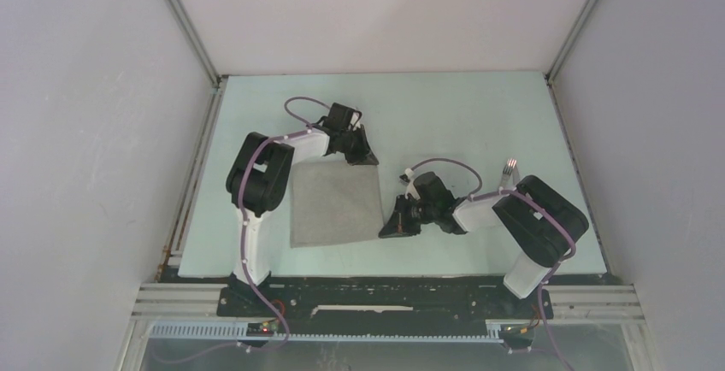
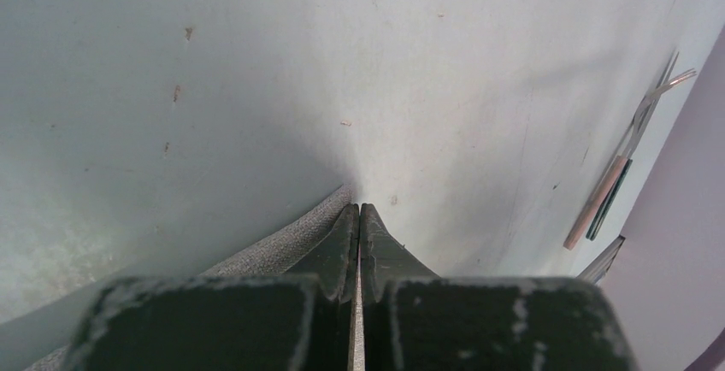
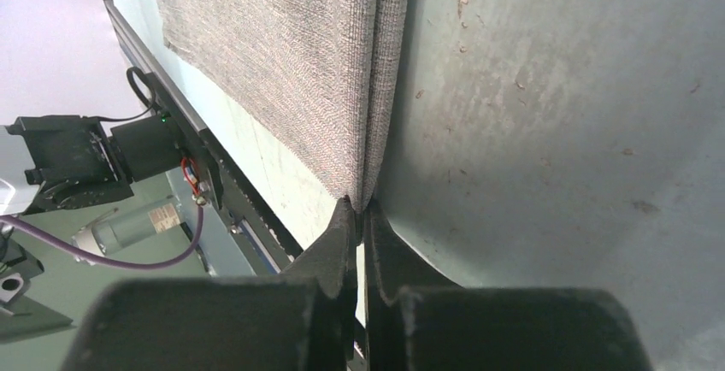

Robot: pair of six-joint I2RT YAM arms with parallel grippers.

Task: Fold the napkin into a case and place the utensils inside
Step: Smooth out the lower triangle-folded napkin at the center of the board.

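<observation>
Closest to you, the right gripper is clenched on the near right corner of the napkin — the grey cloth rises in a pinched ridge straight into the tips. Your left gripper is pressed tight together at the napkin's far right corner; cloth lies along one finger, but you can't tell whether any is nipped. The napkin lies on the table between the arms. The utensils lie well off to the right — just beyond the right arm.
</observation>
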